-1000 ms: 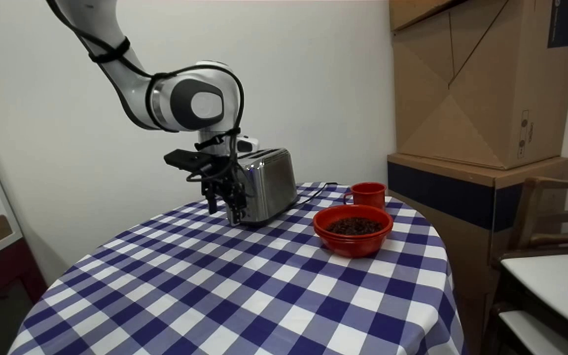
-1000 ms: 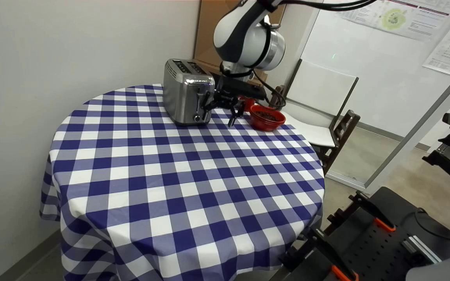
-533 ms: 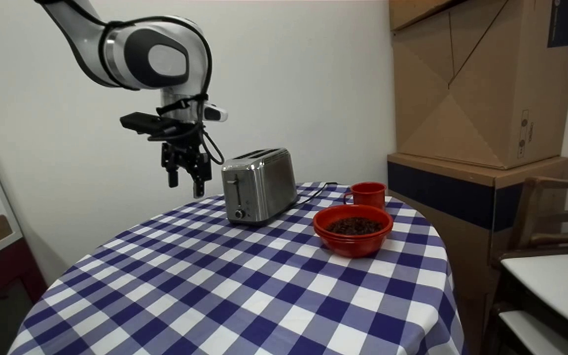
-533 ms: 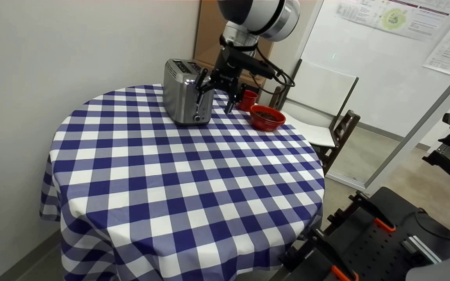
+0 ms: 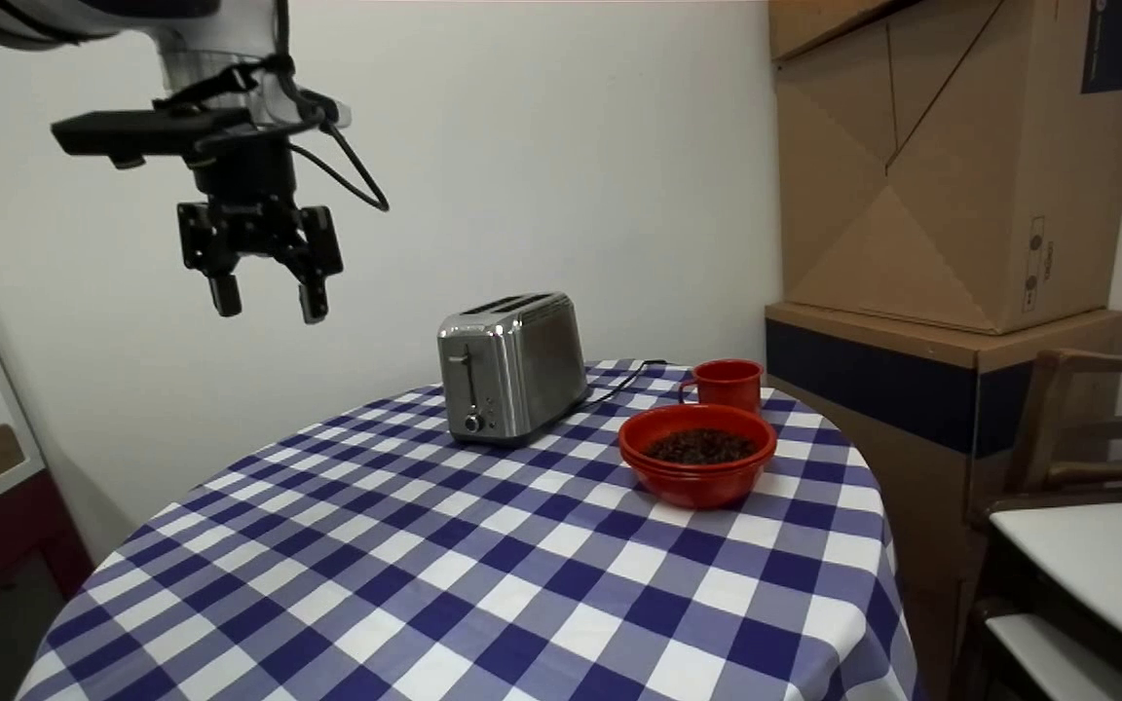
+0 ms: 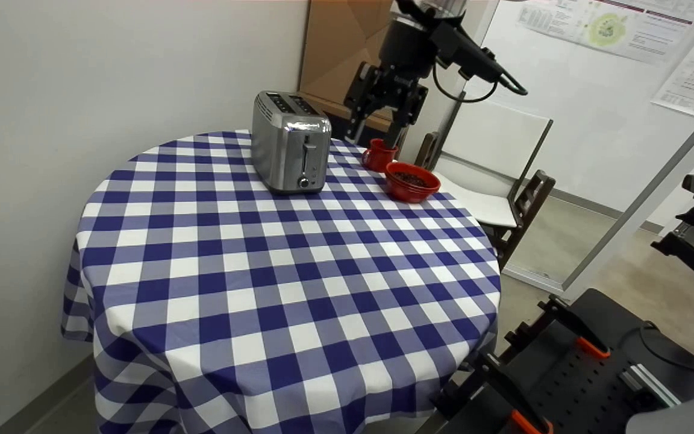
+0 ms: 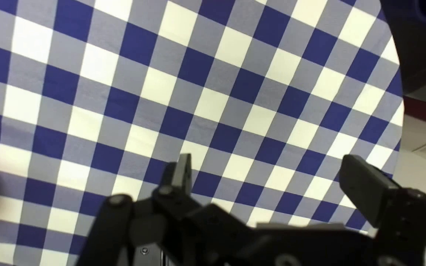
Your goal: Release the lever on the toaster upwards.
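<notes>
Tool [image 5: 270,304]: jaws spread well apart, hanging in the air away from the desk [image 5: 483,584] in an exterior view.
Toaster [image 5: 537,375]: upright on the desk, between three and four o'clock from the tool.
Lever [image 5: 460,359]: near the top of its slot [image 5: 471,386], about twelve o'clock from the dial [image 5: 473,423].
Red bowls [image 5: 697,490]: nested, four o'clock from the toaster.
Red mug [image 5: 734,392]: near one o'clock from the bowls.

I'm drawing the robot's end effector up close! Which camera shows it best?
The wrist view: there the end effector looks biggest, its two fingers spread apart, though the picture's edge cuts it off. Both exterior views show it smaller, but not cut off.
</notes>
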Controlling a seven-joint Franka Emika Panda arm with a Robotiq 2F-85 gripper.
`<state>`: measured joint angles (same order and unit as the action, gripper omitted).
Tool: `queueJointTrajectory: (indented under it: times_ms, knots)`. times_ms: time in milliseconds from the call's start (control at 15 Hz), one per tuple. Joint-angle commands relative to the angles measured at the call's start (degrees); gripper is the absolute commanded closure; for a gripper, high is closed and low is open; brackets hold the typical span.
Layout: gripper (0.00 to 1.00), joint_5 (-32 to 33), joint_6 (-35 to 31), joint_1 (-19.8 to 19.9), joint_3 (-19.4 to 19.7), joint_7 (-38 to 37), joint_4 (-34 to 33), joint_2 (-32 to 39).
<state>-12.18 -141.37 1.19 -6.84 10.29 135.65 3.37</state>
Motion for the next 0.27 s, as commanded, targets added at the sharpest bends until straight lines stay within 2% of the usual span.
queueJointTrajectory:
  times_ms: [0, 200]
  knots:
    - [0.00, 0.41, -0.71, -1.60, 1.53, 1.35, 2.25, -3.17]
    - [0.00, 1.02, -1.81, -2.42, 2.13, 2.81, 7.18, -9.90]
